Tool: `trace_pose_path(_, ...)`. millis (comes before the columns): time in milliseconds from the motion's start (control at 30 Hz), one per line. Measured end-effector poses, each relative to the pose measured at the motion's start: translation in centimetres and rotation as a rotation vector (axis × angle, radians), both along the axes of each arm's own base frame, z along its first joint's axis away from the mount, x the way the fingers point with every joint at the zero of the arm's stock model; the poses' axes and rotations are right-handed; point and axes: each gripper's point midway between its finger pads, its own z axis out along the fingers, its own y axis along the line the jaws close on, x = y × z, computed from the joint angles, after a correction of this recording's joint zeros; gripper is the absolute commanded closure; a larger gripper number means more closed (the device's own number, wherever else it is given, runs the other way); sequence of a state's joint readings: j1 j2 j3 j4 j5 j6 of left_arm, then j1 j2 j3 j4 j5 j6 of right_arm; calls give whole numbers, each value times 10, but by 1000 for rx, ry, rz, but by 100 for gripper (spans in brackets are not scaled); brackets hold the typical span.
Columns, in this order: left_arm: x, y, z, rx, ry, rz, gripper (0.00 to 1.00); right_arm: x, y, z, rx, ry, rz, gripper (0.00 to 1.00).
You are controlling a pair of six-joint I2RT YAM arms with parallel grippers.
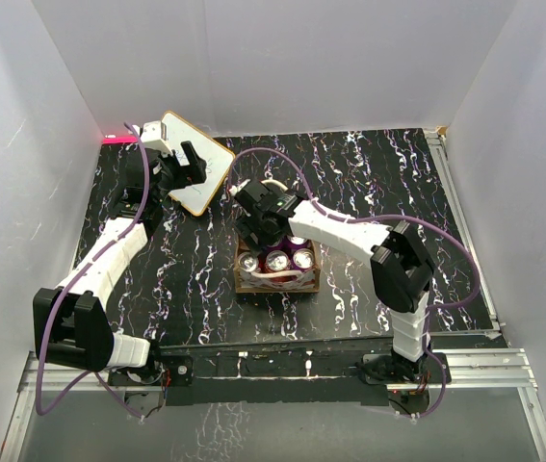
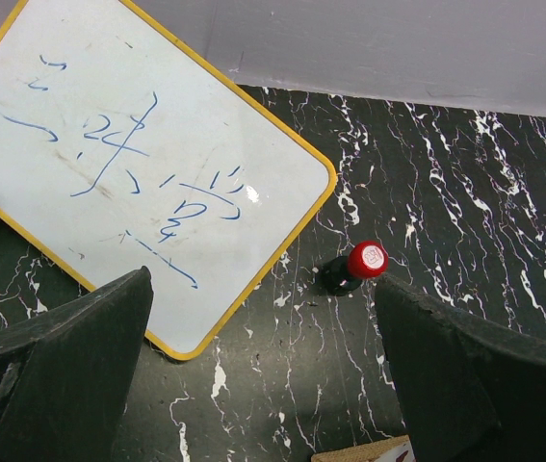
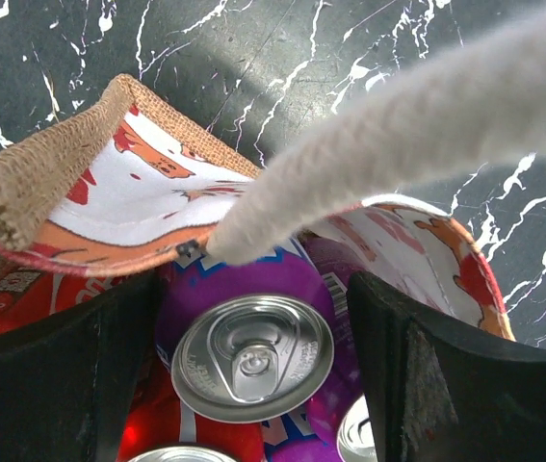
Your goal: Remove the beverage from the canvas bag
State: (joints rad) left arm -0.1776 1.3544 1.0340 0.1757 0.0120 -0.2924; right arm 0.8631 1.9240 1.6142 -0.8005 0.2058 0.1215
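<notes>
Right wrist view: right claw point(image 3: 253, 313) is spread wide, one finger on each side of a purple soda can point(image 3: 251, 358). The can stands lid-up in the canvas bag point(image 3: 32, 183). Fingertips are roughly level with the can's shoulder and, as far as I can tell, not touching it. The can is nearly centred between the fingers. The rope handle point(image 3: 398, 125) crosses diagonally over the bag mouth, above the can. Snag risk on the lift.

Handling, my read:
- **Weight and surface:** probably a full can, so heavy for its size. The wall is rigid while sealed, but smooth printed aluminium is slippery.
- **Grip point:** take the cylinder wall below the top rim, so the rim acts as a stop if it slides. Don't pinch the lid or tab.
- **Clearance:** neighbours are packed tight. A red can point(image 3: 157, 423) sits hard against its left and another silver lid point(image 3: 359, 438) is at lower right, so finger clearance is thin.
- **Bag:** the fabric is soft, so expect the wall to drag up with the can.

Top external: the bag sits mid-table point(image 1: 157, 289), somewhat toward the near edge. Three can tops point(image 1: 277, 260) show along its near side, and the right claw is directly over its far half. Left claw point(image 1: 191, 164) is off by the far left corner over the whiteboard point(image 1: 210, 173), jaws apart, holding nothing. A red-capped bottle point(image 2: 359, 265) is just beside the board's edge.
</notes>
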Motion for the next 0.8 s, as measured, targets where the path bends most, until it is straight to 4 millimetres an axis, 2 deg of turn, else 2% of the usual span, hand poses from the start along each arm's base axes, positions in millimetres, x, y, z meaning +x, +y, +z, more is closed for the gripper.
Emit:
trace_pose_path(167, 0, 0, 0, 0, 0, 0, 3, -1, 0, -11, -20, 24, 26, 19)
trace_pose_path(500, 0, 1, 0, -4, 1, 0, 3, 1, 0, -16, -28, 33, 40, 22)
trace_pose_path(800, 1, 3, 0, -9, 1, 4, 3, 2, 2, -16, -24, 29, 43, 40)
